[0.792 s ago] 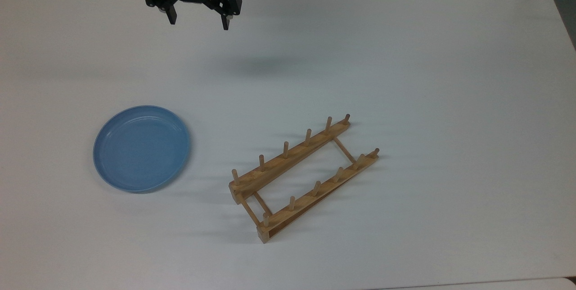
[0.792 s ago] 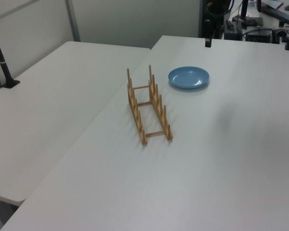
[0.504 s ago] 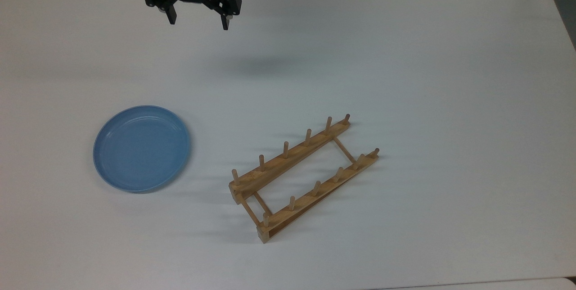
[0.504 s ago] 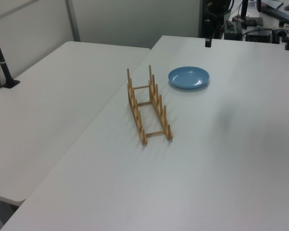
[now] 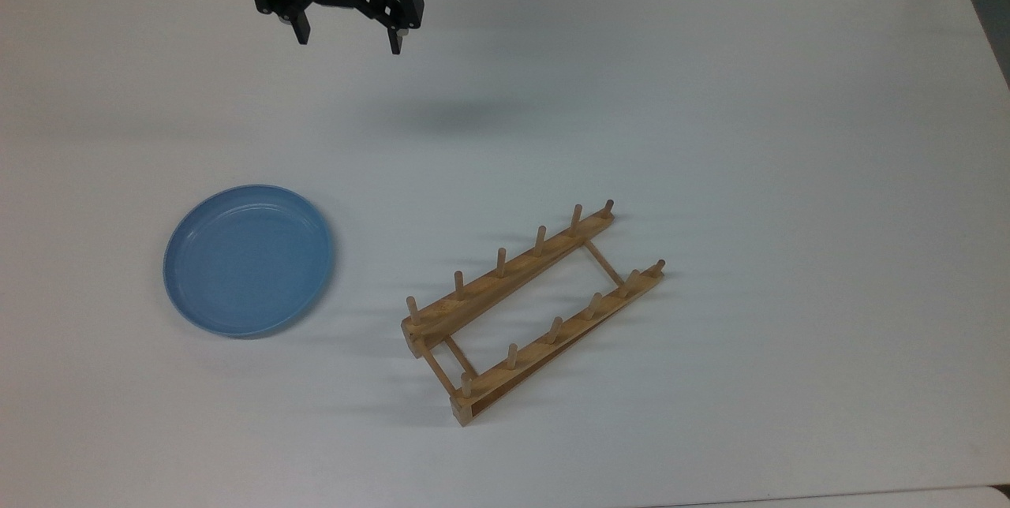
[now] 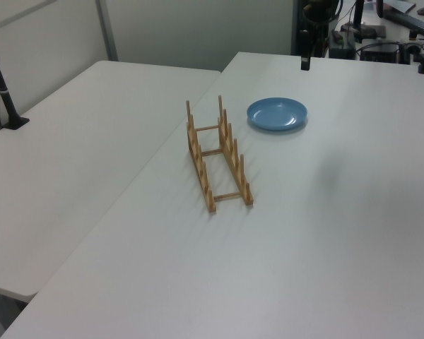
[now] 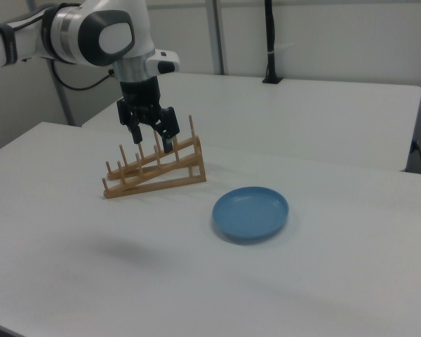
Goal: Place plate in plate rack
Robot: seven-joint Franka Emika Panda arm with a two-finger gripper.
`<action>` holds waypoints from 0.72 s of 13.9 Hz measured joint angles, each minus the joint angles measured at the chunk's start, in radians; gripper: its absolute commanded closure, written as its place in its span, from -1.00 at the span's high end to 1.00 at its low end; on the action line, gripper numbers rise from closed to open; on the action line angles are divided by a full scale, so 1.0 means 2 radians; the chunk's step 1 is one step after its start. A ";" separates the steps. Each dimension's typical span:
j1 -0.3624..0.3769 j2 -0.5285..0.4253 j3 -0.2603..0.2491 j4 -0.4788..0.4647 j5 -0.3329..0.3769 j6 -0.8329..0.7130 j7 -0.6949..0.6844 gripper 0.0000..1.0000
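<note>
— Nearest, in the top view? Plate rack, slanted on the table, pegs up, slots free to take a dish.

— Beyond? Plate, flat, well apart from the rack, untouched. Farther off, tool, raised above the table, spread wide, holding nothing; probably readied for the rim.

A robotics lab or office workroom is showing here: wide white rectangular tables are standing pushed together, pale partition walls are closing in the space, and black cabled equipment is crowding the far edge.
</note>
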 measured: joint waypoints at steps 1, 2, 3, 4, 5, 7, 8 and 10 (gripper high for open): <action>0.000 0.000 0.000 0.000 0.000 0.000 0.000 1.00; 0.000 0.000 0.000 0.000 0.000 0.000 0.000 1.00; 0.000 0.002 0.000 0.000 0.000 0.000 0.000 1.00; -0.001 0.003 0.000 0.000 0.000 0.006 0.000 1.00; -0.004 0.006 0.000 0.000 0.002 0.016 0.000 1.00; -0.015 0.014 -0.001 0.004 0.017 0.034 -0.001 1.00; -0.022 0.020 -0.001 0.006 0.024 0.039 -0.001 1.00; -0.038 0.037 -0.002 0.011 0.031 0.057 -0.001 1.00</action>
